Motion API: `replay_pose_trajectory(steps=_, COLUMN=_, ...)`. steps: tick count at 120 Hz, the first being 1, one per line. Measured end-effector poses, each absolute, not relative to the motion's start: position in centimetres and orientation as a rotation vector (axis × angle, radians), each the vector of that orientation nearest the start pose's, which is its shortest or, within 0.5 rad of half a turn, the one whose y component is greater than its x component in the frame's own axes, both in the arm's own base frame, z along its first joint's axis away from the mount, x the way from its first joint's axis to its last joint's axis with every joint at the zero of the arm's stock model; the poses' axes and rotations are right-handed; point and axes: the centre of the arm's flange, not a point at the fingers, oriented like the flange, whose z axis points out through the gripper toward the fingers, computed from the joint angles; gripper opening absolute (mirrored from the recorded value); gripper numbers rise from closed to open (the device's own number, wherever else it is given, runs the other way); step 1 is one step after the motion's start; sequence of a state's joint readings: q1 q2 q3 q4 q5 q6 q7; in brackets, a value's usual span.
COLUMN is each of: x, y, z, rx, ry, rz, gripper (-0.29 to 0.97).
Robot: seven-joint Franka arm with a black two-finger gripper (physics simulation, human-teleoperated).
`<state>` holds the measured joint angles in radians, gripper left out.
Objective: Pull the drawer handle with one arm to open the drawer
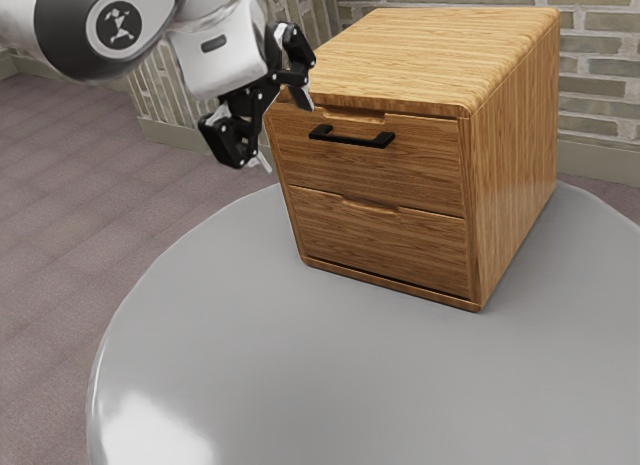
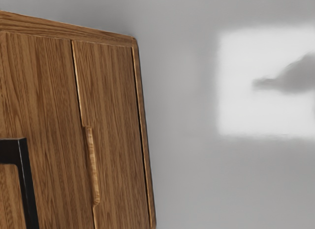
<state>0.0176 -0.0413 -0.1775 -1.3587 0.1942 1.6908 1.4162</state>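
Grey table (image 1: 300,365) bears one cabinet (image 1: 500,135), two drawers (image 1: 385,235), one handle (image 1: 352,137); pincer (image 1: 280,125) wide open, empty.

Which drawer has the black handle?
The upper drawer carries the black handle; the lower drawer has only a shallow wooden recess at its top edge.

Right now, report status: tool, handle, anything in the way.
Tool open, at cabinet front corner, short of handle. Top drawer looks shut, handle untouched. Nothing between tool and handle.
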Motion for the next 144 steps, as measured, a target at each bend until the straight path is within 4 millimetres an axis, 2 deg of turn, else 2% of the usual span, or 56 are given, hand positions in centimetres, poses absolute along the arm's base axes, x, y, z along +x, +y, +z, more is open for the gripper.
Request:
replay_pose_trajectory(steps=25, x=53.2, y=-8.4, z=78.5, rx=-1.872, ry=1.943, rz=-0.320, gripper=0.66)
replay_pose_trajectory(steps=47, x=53.8, y=-9.1, z=79.0, rx=-1.825, ry=1.950, rz=-0.361, gripper=0.66)
replay_pose_trajectory(steps=83, x=53.6, y=-10.0, z=79.5, rx=-1.778, ry=1.962, rz=-0.377, gripper=0.66)
replay_pose_trajectory(steps=112, x=52.6, y=-13.6, z=80.4, rx=-1.700, ry=2.018, rz=-0.419, gripper=0.66)
replay_pose_trajectory(steps=132, x=53.3, y=-17.1, z=80.3, rx=-1.629, ry=2.074, rz=-0.484, gripper=0.66)
replay_pose_trajectory(steps=144, x=53.4, y=-17.3, z=80.6, rx=-1.619, ry=2.073, rz=-0.501, gripper=0.66)
